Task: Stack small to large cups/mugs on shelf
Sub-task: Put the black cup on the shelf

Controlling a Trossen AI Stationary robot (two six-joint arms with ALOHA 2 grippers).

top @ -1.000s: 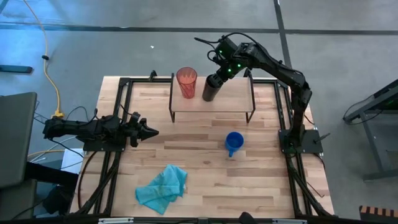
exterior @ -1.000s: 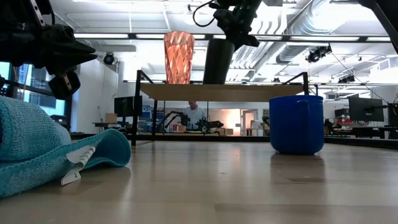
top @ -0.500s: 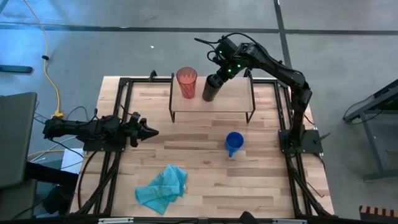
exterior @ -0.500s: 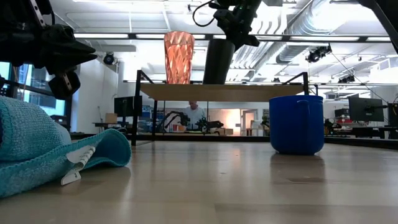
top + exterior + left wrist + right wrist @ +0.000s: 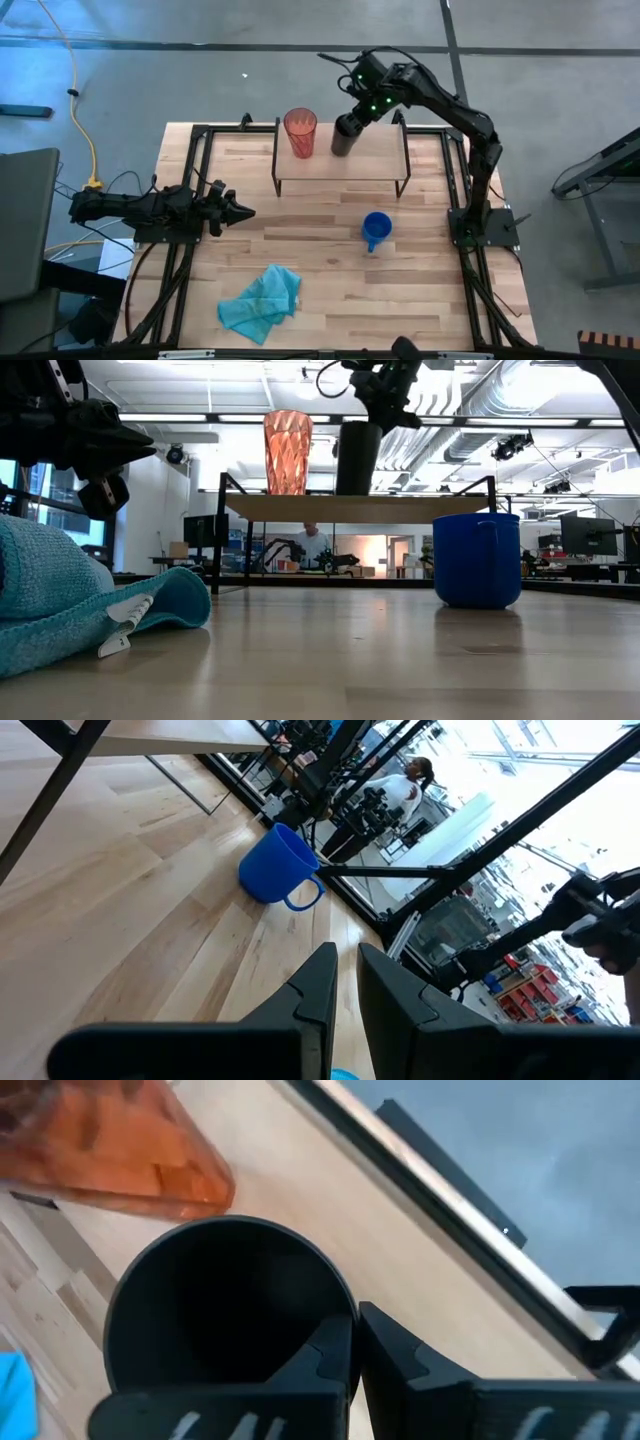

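Right gripper point(image 5: 352, 112) was clamped on the rim of the black cylindrical cup point(image 5: 343, 137), which stood upright on the low wooden-topped shelf w/ black legs point(image 5: 380, 152), just beside the tall red-orange translucent tumbler point(image 5: 299, 132) on that shelf. Short blue handled mug point(image 5: 376, 230) sat on the table in front of the shelf. Left gripper point(image 5: 238, 211) waited off to the shelf's front-left, fingers nearly together, holding nothing.

The left claw point(image 5: 345, 982), fingers nearly together, faces the blue mug point(image 5: 278, 867).
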